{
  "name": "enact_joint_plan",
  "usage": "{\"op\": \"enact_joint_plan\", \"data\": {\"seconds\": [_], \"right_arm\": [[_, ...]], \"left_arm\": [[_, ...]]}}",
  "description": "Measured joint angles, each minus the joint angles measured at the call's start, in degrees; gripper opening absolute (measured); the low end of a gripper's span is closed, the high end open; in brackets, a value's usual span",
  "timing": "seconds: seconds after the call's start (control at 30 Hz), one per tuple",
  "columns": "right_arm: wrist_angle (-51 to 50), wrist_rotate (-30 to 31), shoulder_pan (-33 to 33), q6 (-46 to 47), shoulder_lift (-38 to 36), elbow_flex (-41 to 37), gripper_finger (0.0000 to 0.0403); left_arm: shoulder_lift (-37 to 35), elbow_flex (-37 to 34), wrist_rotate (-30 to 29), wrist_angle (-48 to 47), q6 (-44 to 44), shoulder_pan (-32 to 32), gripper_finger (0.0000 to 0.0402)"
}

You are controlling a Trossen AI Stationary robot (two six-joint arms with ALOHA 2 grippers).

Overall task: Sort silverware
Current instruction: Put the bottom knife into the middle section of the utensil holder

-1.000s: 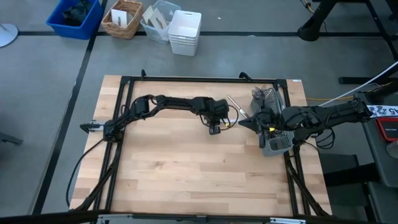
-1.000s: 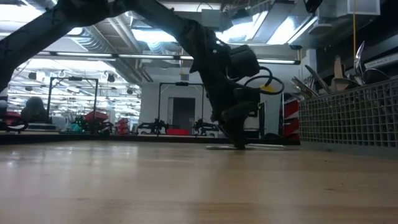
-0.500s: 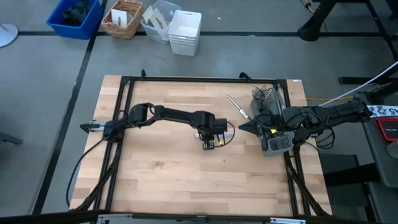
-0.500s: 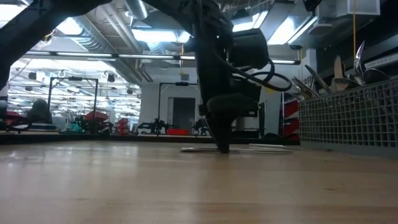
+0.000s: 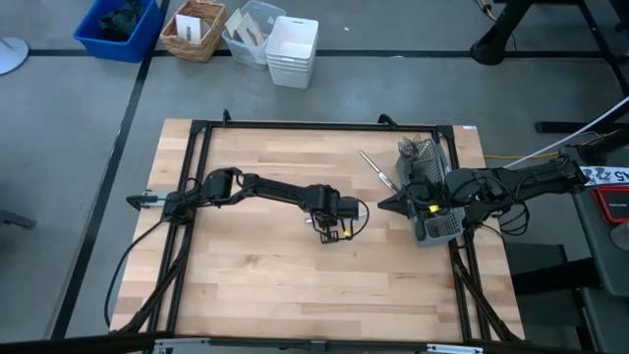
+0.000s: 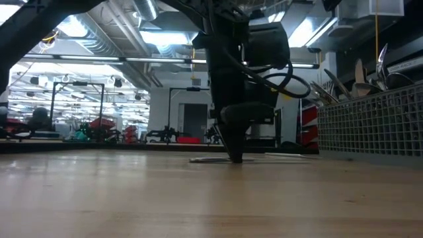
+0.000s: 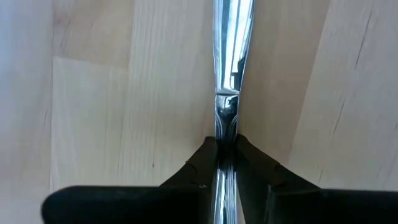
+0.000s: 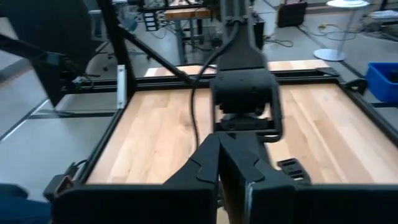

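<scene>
Mid-table, left gripper [image 7: 225, 163] fingers pinch a knife [image 7: 230, 68].

shiny silverware piece [image 7: 227, 93] flat on wood, pinched.

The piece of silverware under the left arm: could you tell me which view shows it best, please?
The left wrist view: the shiny handle runs down the middle of the frame, pinched between the left gripper jaws. The low view shows only a thin flat sliver on the table; the high view barely shows it, and the right wrist view not at all.
</scene>
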Motion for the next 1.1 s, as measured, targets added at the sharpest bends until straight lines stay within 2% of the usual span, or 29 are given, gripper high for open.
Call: {"op": "enact_joint_plan", "data": {"seconds": [0.2, 0.43, 0.67, 1.1], "right_arm": [[-0.05, -3.97, 0.02, -0.01, 0.0, 0.0, 0.0012], [-0.44, -4.06, 0.0, -0.02, -0.02, 0.0, 0.0012], [-1.96, -4.16, 0.02, -0.02, -0.01, 0.0, 0.0012], [-1.75, -6.95, 0.0, -0.04, -3.78, 0.0, 0.0012]], "left_arm": [[-2.8, -0.39, 2.84, -0.37, -0.78, 0.78, 0.003], [-4.15, -0.5, 11.67, 1.05, -1.43, 1.18, 0.0029], [-4.65, -0.44, 16.09, 2.44, -1.58, 0.94, 0.0029], [-5.06, -0.26, 21.95, 12.3, -3.12, 1.96, 0.0029]]}}
